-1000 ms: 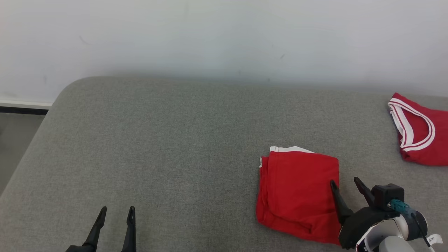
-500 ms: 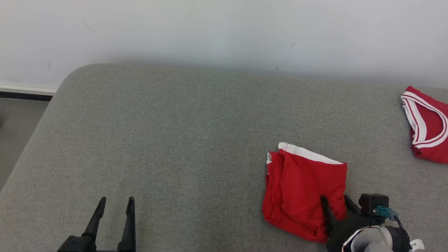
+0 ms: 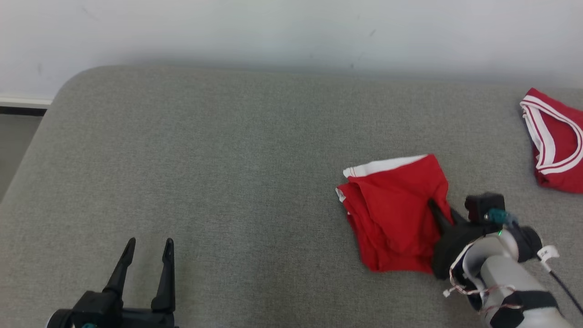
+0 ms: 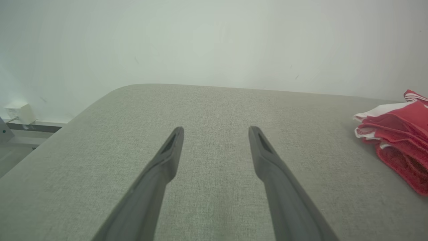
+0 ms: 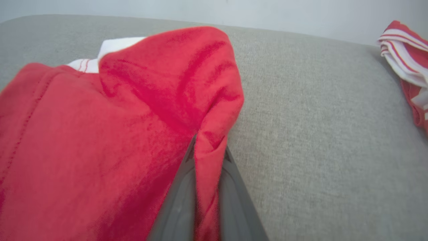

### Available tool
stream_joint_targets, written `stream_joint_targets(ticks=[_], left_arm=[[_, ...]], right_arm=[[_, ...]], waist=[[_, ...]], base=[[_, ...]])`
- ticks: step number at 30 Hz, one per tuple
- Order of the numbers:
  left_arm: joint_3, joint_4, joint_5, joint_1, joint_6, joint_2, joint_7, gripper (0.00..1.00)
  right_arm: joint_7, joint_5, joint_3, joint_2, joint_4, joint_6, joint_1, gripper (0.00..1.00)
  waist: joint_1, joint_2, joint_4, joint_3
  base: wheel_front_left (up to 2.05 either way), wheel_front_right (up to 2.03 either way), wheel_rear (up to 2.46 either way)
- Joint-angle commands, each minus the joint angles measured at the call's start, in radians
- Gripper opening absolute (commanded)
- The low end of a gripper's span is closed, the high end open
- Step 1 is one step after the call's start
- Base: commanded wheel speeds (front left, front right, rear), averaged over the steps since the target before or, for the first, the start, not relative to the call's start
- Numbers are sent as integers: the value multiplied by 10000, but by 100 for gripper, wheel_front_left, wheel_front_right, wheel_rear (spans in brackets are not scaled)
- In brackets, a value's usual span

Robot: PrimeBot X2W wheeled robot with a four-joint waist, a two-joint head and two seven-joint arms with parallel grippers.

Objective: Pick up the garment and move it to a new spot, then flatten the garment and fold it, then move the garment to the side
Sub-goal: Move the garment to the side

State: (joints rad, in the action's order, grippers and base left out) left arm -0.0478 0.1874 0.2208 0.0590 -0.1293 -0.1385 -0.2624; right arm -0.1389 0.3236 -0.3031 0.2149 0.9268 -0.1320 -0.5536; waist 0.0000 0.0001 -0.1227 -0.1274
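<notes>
A grey fabric cushion (image 3: 227, 159) stretches beneath a plain white wall (image 3: 273, 27). At seven o'clock in the head view, the left gripper (image 3: 149, 241) hovers over bare upholstery, its fingers spread wide and holding nothing. At four o'clock sits the red garment (image 3: 391, 214), loosely folded with a white band along its far edge. Its right side is bunched and raised where the right gripper (image 3: 438, 208) pinches a fold of cloth between near-closed fingers. At three o'clock, well apart, a second red garment (image 3: 558, 155) with white striped trim lies at the cushion's edge. The lift looks best done by keeping the pinch firm and rising until the trailing layers clear the cushion, then carrying towards the open ground at nine o'clock without dragging. Counted: two grippers, two red garments, one cushion.
</notes>
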Motion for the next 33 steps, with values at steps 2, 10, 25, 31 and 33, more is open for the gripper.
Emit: stream_joint_targets(ticks=[2,10,25,31,33], left_arm=[[-53,-148,42,318,-7,-88,-32,100],[-204,-591,181,1022,-2,-408,-30,100],[-96,-1790,255,1819,-4,-1849,-30,100],[-44,-2414,158,1675,34,-2177,25,100],[-30,-2600,137,1611,45,-2250,87,100]], right_arm=[[197,57,-390,469,-292,32,-755,0],[903,410,-1371,1921,-1166,32,-2450,0],[1457,1078,-1082,4144,-1730,32,-4718,0],[1539,693,-857,4442,-1453,32,-5317,0],[1630,549,-848,4509,-1298,32,-5524,0]], waist=[[0,-1,408,-750],[0,-1,989,-2151],[0,-1,2548,-4064],[0,-1,2936,-4468],[0,-1,3007,-4568]], base=[[0,0,0],[0,0,0],[0,0,0],[0,0,0],[0,0,0]])
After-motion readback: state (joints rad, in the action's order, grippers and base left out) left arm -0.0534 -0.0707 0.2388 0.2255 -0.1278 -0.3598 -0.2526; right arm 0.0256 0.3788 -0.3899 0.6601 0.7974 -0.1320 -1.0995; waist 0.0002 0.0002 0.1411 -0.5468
